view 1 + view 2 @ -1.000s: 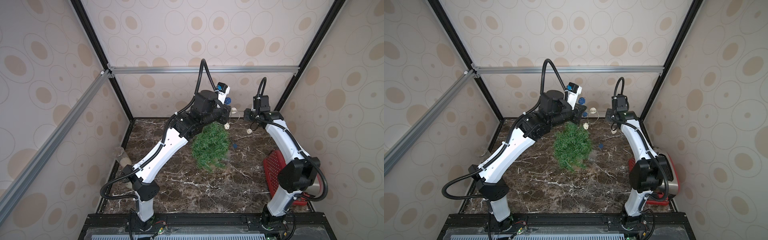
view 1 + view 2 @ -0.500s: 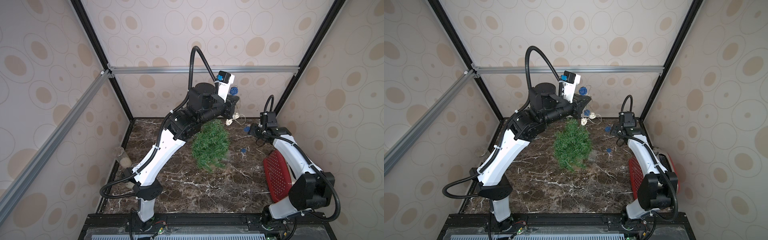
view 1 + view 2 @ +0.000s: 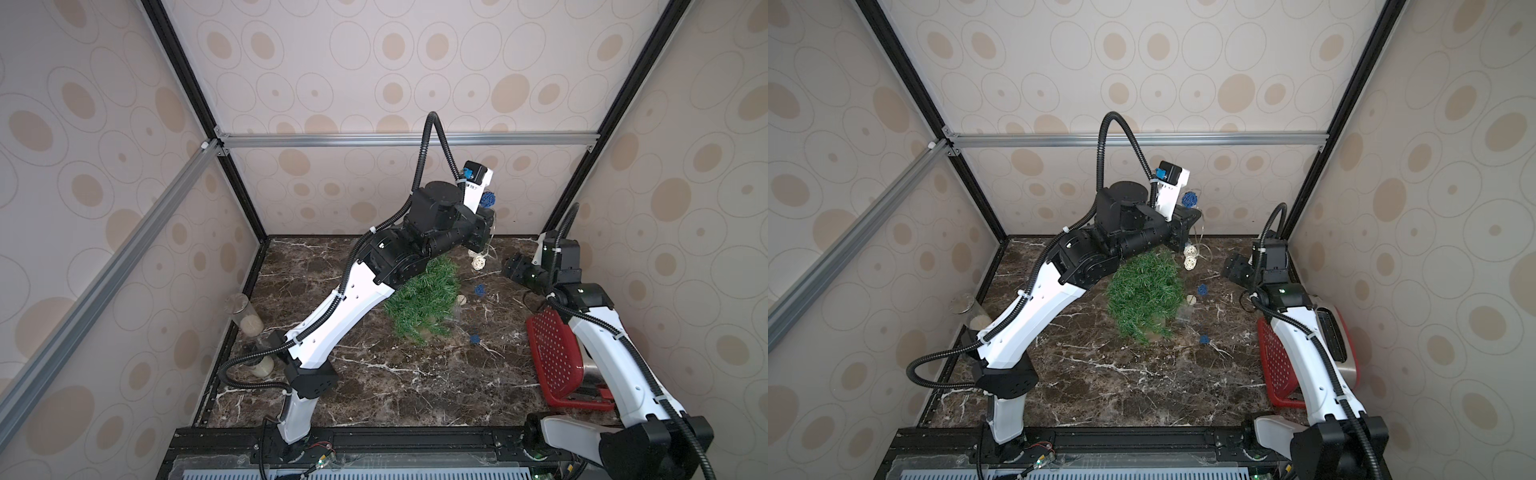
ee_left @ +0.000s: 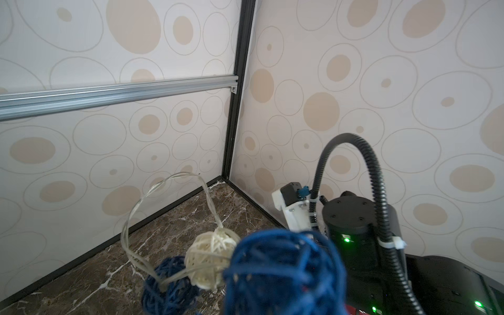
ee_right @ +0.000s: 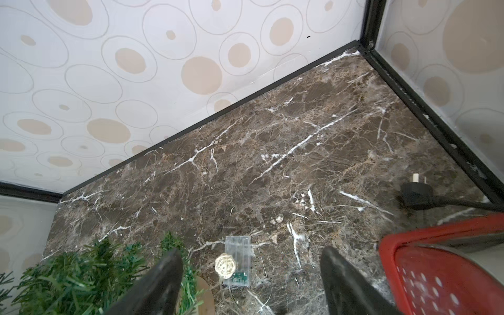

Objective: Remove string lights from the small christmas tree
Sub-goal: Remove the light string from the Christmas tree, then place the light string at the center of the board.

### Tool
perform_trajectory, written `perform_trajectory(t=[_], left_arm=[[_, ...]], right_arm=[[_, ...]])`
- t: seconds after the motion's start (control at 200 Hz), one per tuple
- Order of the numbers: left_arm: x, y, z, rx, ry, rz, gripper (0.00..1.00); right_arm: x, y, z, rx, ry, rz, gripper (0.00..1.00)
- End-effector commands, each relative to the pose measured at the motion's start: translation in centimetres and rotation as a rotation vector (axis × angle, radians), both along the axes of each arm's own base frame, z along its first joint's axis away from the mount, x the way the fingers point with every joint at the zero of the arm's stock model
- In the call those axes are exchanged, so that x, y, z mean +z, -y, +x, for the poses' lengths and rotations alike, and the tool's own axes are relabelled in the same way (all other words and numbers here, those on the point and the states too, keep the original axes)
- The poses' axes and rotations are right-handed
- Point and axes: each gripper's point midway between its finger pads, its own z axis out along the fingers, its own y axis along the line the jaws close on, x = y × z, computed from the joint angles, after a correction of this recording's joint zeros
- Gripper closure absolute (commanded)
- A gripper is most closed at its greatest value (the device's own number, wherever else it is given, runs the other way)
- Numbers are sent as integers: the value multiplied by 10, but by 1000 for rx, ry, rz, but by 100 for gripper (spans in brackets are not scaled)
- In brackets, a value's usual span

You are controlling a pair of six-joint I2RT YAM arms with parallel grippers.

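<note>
Top views: small christmas tree (image 3: 424,299) stands mid-table on the dark marble table (image 3: 374,386), its top partly under the left arm. Left gripper (image 3: 484,232) sits high, just behind the tree top, clamped tight on the string lights (image 3: 478,262). One blue ball shows above it and two cream balls dangle below. More balls lie on the marble beside the tree, toward the right arm. Right wrist view: right gripper (image 5: 250,252) spread wide, holding nothing. Beneath it, a cream ball sits over a clear battery box (image 5: 237,245). Red toaster (image 3: 552,357) is near the right arm.
</note>
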Motion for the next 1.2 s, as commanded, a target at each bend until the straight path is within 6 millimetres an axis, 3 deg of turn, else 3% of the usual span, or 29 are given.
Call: perform_trajectory(t=[0.0, 0.125, 0.366, 0.481, 0.581, 0.676, 0.731, 0.751, 0.761, 0.776, 1.067, 1.192], left_arm=[[14, 2, -15, -18, 16, -36, 100], [1, 24, -41, -65, 25, -3, 100], [-68, 58, -76, -87, -12, 113, 100], [-101, 70, -83, -100, -48, 188, 100], [-142, 78, -86, -117, -127, 261, 100], [-174, 77, -83, -88, -181, 343, 100], [-187, 72, -80, -60, -196, 393, 55], [-190, 70, -79, -49, -201, 407, 34], [-191, 69, -78, -45, -203, 410, 11], [-191, 69, -79, -43, -205, 414, 2], [-171, 61, -84, -53, -212, 384, 0], [-135, 48, -95, -78, -188, 296, 1]], right_arm=[[24, 20, 1, -107, 55, -1, 19], [35, 37, 10, -177, 70, 33, 19], [58, 62, 15, -229, 106, 61, 19], [62, 64, 12, -228, 114, 59, 19], [60, 65, 11, -229, 109, 58, 19], [60, 64, 10, -221, 113, 61, 19], [60, 62, 11, -210, 113, 68, 19], [60, 61, 11, -208, 113, 70, 19], [60, 61, 11, -205, 113, 71, 19], [60, 60, 12, -205, 112, 73, 19], [54, 52, 16, -170, 104, 109, 19], [51, 44, 21, -118, 115, 127, 18]])
